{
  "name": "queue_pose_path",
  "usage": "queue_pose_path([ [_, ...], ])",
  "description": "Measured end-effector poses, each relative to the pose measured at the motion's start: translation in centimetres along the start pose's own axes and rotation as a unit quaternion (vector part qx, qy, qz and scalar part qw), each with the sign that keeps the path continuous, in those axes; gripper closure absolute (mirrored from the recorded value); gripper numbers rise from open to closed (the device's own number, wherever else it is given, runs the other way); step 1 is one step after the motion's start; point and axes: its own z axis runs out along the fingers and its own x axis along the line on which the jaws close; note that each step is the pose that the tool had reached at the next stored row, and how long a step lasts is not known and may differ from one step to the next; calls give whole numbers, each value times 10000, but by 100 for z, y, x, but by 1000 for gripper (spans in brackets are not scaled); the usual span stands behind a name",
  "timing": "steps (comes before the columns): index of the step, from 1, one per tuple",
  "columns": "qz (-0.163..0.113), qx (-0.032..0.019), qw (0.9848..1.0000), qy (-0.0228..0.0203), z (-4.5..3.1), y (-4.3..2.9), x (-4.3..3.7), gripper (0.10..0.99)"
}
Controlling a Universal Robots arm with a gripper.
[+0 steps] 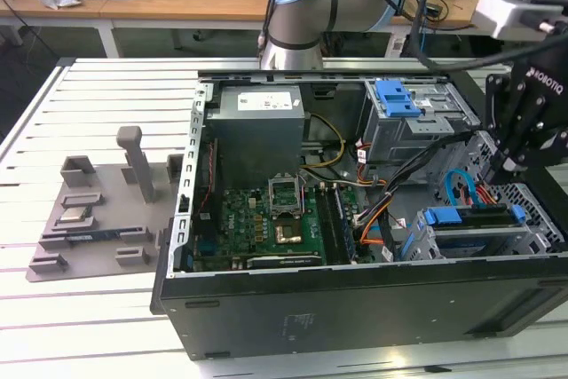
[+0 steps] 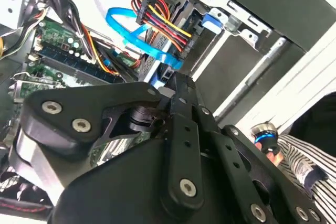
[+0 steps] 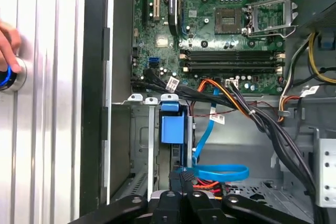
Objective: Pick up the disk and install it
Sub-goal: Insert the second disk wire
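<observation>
Hovering over drive bay, gripper (image 3: 181,190) fingers pressed together, empty; disk (image 1: 475,224) seated in computer case (image 1: 355,308).

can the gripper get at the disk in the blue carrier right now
Likely yes: the gripper is close to the disk in its blue plastic carrier, with nothing between them; the looped blue cable alongside might snag.
</observation>
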Motion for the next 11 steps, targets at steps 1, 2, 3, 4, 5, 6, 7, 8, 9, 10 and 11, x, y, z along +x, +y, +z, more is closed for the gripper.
queue_pose_path([
  [1, 0, 0, 10000, 2, -67, 3, 3, 980],
  [2, 0, 0, 10000, 2, -119, 5, 8, 980],
  [3, 0, 0, 10000, 3, -159, 7, 13, 980],
  [4, 0, 0, 10000, 3, -196, 9, 18, 980],
  [5, 0, 0, 10000, 3, -215, 9, 20, 980],
  [6, 0, 0, 10000, 2, -215, 10, 20, 980],
  [7, 0, 0, 10000, 1, -215, 10, 20, 980],
  [8, 0, 0, 10000, 3, -217, 10, 20, 980],
  [9, 0, 0, 10000, 3, -217, 10, 20, 980],
  [10, 0, 0, 10000, 3, -217, 10, 20, 980],
  [11, 0, 0, 10000, 3, -218, 10, 20, 980],
])
